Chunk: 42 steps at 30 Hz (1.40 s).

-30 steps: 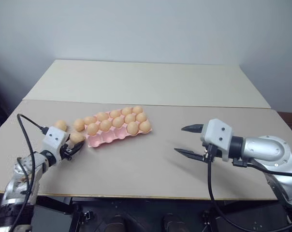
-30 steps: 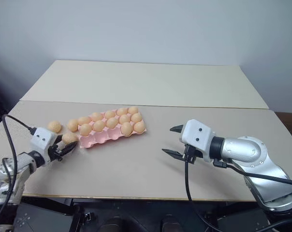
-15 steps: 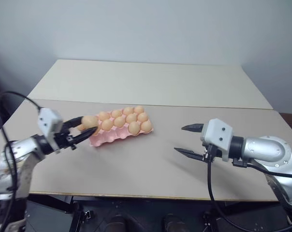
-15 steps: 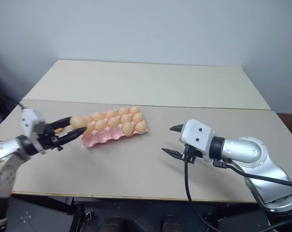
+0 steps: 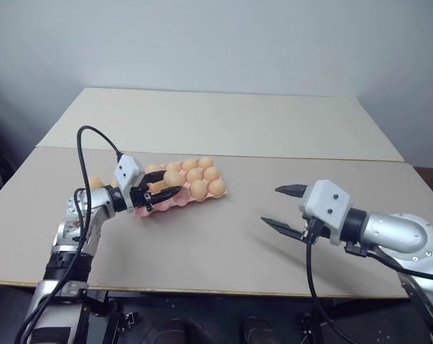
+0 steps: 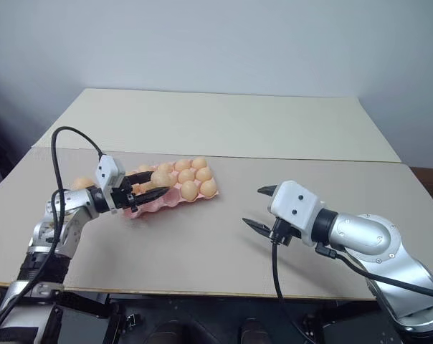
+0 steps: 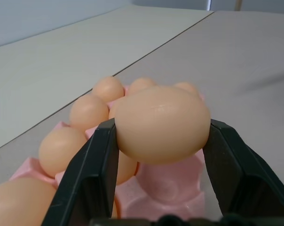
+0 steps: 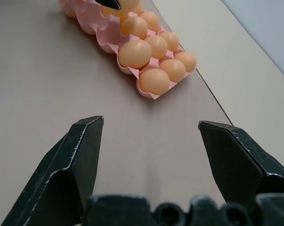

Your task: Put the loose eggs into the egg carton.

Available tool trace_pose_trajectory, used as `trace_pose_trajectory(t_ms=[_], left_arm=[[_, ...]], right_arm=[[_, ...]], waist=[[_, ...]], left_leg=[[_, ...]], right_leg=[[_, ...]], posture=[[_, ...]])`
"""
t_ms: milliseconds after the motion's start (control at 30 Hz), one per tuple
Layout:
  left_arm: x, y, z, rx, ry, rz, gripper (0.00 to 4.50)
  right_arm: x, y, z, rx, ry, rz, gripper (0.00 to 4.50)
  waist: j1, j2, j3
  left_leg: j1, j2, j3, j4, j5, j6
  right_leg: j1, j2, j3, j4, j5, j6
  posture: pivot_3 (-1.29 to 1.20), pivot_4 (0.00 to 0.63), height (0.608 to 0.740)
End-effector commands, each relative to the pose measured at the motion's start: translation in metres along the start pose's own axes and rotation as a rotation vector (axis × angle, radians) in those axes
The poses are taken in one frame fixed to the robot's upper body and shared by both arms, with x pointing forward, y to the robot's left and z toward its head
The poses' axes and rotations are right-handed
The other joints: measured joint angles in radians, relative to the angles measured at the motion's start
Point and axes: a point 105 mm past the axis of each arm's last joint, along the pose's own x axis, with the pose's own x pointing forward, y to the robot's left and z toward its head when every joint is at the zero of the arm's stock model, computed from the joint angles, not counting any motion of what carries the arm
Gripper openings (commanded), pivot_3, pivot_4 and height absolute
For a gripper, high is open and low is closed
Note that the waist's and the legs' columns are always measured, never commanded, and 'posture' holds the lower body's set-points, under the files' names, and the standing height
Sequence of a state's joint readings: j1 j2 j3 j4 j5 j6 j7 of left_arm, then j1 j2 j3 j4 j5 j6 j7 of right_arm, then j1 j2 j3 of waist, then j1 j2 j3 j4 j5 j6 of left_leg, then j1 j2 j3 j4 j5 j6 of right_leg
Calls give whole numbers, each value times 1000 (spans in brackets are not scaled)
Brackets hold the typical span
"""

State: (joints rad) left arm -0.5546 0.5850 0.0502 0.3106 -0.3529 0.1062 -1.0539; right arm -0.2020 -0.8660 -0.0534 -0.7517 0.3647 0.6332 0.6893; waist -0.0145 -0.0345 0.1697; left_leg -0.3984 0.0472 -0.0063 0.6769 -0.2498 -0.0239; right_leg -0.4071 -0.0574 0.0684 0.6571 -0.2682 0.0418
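We take the egg carton (image 5: 179,192) as our landmark: a pink moulded tray lying flat on the beige surface (image 5: 224,244), with tan eggs filling most of its cups. Our left gripper (image 5: 166,193) reaches over the carton's near-left end, its two black fingers (image 7: 92,181) clamped on either side of one egg (image 7: 161,125). That egg hangs just above an empty pink cup at the carton's front row, not yet resting in it. Another loose egg (image 5: 95,182) sits on the surface just past the carton's left end, partly hidden behind our left arm. Well to the right of the carton, our right gripper (image 5: 287,209) hovers above bare surface, its fingers spread wide and holding nothing, pointing back toward the carton.
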Motion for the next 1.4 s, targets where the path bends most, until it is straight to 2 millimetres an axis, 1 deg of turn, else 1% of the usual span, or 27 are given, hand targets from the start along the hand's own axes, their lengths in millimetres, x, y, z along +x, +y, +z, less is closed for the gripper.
trace_pose_trajectory(t_ms=[33, 67, 133, 167, 267, 500, 600, 700, 733, 833, 867, 900, 967, 1000, 1067, 1100, 1233, 1300, 1400], left_arm=[[7, 0, 9, 42, -14, -40, 2399], [8, 0, 8, 38, -11, -49, 2399], [8, -2, 9, 21, -16, -72, 3064], [8, -2, 10, 20, -19, -76, 3271], [8, 5, 9, 67, -6, -11, 4228], [-1, 8, 11, 77, -29, 19, 4228], [-7, 6, 17, 89, -41, 21, 4228], [-19, 6, 22, 106, -34, 49, 4228], [-25, 7, 22, 115, -25, 64, 4228], [-58, 12, 21, 130, 21, 154, 4228], [-67, 13, 21, 128, 35, 178, 4228], [-71, 13, 21, 125, 44, 191, 4228], [-95, 11, 19, 126, 86, 242, 4228], [-103, 10, 19, 127, 101, 260, 4228], [-125, 12, 16, 116, 142, 341, 4228], [-132, 12, 15, 111, 156, 370, 4228], [-164, 16, 14, 96, 205, 503, 4228], [-177, 19, 14, 88, 218, 566, 4228], [-195, 21, 7, 76, 261, 643, 4228]], right_arm=[[-5, -3, 9, -34, -19, -46, 3818], [-6, -3, 9, -34, -20, -49, 3818], [-6, -4, 9, -35, -19, -55, 3818], [-6, -4, 9, -35, -19, -57, 3818], [-6, -5, 9, -38, -19, -58, 3818], [-5, -8, 9, -45, -18, -53, 3818], [-5, -9, 10, -48, -23, -45, 3818], [-4, -8, 11, -52, -29, -35, 3818], [-4, -8, 12, -53, -30, -32, 3818], [-2, -8, 15, -55, -47, -16, 3818], [-2, -7, 16, -54, -54, -11, 3818], [-2, -7, 17, -54, -57, -9, 3818], [-1, -6, 20, -52, -73, 9, 3818], [-1, -6, 20, -51, -78, 16, 3818], [1, -5, 24, -52, -102, 38, 3818], [1, -5, 25, -53, -111, 46, 3818], [2, -1, 40, -52, -208, 107, 3818], [2, 1, 42, -57, -216, 128, 3818], [4, 2, 42, -61, -221, 148, 3818]], waist=[[0, 0, 0], [-1, 0, 0], [-2, 0, 0], [-2, 0, 0], [-1, 0, 0], [0, 0, 0], [-3, 0, 0], [-3, 0, 0], [-3, 0, 0], [-8, 0, 0], [-10, 0, 0], [-10, 0, 0], [-7, 0, 0], [-8, 0, 0], [-6, 0, 0], [-6, 0, 0], [1, 0, 0], [1, 0, 0], [0, 0, 0]], left_leg=[[0, 0, 0, 0, 0, 0], [0, 0, 0, 0, 0, 0], [0, 0, 0, 0, 0, 0], [0, 0, 0, 0, 0, 0], [0, 0, 0, 0, 0, 0], [0, 0, 0, 1, 0, 0], [0, 0, 0, 0, 0, 0], [0, 0, 0, 0, 0, 0], [0, 0, 0, 0, 0, 0], [0, 1, 0, 0, 0, 0], [0, 1, 0, 0, 0, 0], [0, 1, 0, 0, 0, 0], [1, 1, 0, 0, 0, 0], [0, 1, 0, 0, 0, 0], [1, 1, 0, 0, 0, 0], [1, 1, 0, 0, 0, 0], [1, 1, 0, 0, 0, 0], [1, 1, 0, 0, 0, 0], [1, 1, 0, 0, 0, 0]], right_leg=[[0, 0, 0, 0, 0, 0], [0, 0, 0, 0, 0, 0], [0, 0, 0, 0, 0, 0], [0, 0, 0, 0, 0, 0], [0, 0, 0, 0, 0, 0], [0, 0, 0, 0, 0, 0], [0, 0, 0, 0, 0, 0], [0, 0, 0, 0, 0, 0], [0, 0, 0, 0, 0, 0], [0, 0, 0, 0, 0, 0], [0, 0, 0, 0, 0, 0], [-1, 0, 0, 0, 0, 0], [0, 0, 0, 1, 0, 0], [0, 0, 0, 0, 0, 0], [0, 0, 0, 0, 0, 0], [0, 0, 0, 0, 0, 0], [0, 0, 0, 0, 0, 0], [0, 0, 0, 0, 0, 0], [0, 0, 0, 0, 0, 0]], posture=[[0, 150, 740], [0, 150, 740], [0, 150, 740], [0, 150, 740], [0, 150, 740], [0, 150, 740], [0, 150, 740], [0, 150, 740], [0, 150, 740], [0, 150, 740], [0, 150, 740], [0, 150, 740], [0, 150, 740], [0, 150, 740], [0, 150, 740], [0, 150, 740], [0, 150, 740], [0, 150, 740], [0, 150, 740]])
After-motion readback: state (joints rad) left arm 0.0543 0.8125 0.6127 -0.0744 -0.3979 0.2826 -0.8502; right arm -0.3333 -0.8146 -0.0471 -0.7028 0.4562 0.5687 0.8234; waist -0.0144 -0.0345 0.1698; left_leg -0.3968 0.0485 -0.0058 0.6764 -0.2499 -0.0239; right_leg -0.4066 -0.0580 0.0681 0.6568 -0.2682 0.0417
